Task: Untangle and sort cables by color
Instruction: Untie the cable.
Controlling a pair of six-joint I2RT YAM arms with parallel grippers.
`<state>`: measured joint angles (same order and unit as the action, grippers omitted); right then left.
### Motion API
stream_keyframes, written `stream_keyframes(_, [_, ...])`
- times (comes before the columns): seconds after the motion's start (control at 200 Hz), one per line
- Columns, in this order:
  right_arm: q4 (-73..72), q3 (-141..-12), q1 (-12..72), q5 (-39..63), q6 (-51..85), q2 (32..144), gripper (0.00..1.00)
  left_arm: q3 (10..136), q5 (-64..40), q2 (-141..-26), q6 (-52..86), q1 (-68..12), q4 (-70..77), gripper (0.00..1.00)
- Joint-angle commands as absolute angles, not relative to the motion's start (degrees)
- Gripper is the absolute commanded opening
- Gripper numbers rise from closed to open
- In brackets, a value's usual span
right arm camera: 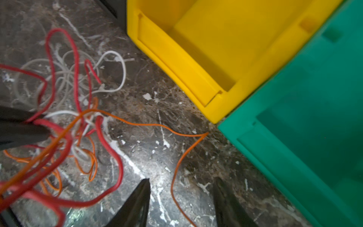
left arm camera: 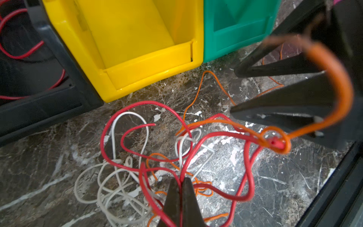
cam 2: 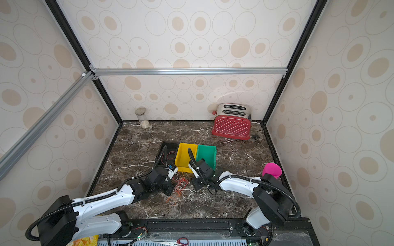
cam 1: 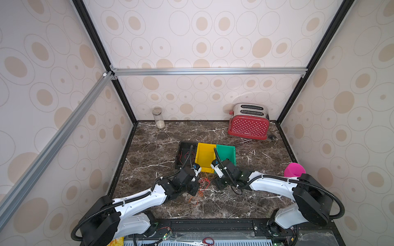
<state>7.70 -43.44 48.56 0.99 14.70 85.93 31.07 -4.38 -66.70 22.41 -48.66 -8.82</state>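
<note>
A jar [cam 1: 158, 118] stands at the back left corner of the table [cam 1: 153, 149]. Three bins sit side by side in the middle. The black bin [cam 1: 181, 149] is on the left and has a few red cables [cam 1: 187, 154] in it. Next come the yellow bin [cam 1: 204, 157] and the green bin [cam 1: 226, 153].

Just in front of the black and yellow bins, toward the front edge, lies a messy pile of red, white and orange cables [cam 1: 202, 183]. The left claw [left arm camera: 181, 182] is at the left of the pile. Its fingers are pressed together on a red cable [left arm camera: 225, 134]. The right claw [right arm camera: 181, 184] is at the right of the pile. Its fingers are apart, and an orange cable [right arm camera: 175, 169] runs on the table between them.

A red toaster [cam 1: 248, 125] stands at the back right corner. A pink cup [cam 1: 294, 169] is near the right edge.
</note>
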Motion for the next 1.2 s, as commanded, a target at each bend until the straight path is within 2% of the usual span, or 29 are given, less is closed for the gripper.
stream_keyframes(0.0, [7.98, -44.74, 48.33, -0.62, 17.85, 88.42, 0.53, 32.27, -4.08, -66.0, 23.05, -49.22, -9.15, 0.0])
stream_keyframes(0.195, [6.72, -47.07, 48.21, 2.18, 19.85, 92.63, 0.48, 31.7, -2.78, -64.71, 23.85, -49.22, -9.92, 0.0])
stream_keyframes(0.275, [6.94, -48.19, 48.21, 2.64, 20.58, 94.11, 0.38, 31.22, -3.49, -64.34, 24.11, -49.22, -8.85, 0.0])
stream_keyframes(0.51, [9.5, -49.48, 48.17, -2.43, 21.63, 93.37, 0.0, 30.56, -4.74, -64.24, 23.85, -49.15, -7.3, 0.0])
stream_keyframes(0.975, [12.64, -44.68, 46.75, -15.9, 20.92, 69.97, 0.0, 31.86, -6.85, -69.52, 21.3, -49.54, -6.33, 0.0])
stream_keyframes(1.196, [9.72, -43.95, 44.35, -15.64, 19.95, 64.58, 0.0, 34.36, -5.99, -73.1, 17.17, -53.59, -6.56, 0.0])
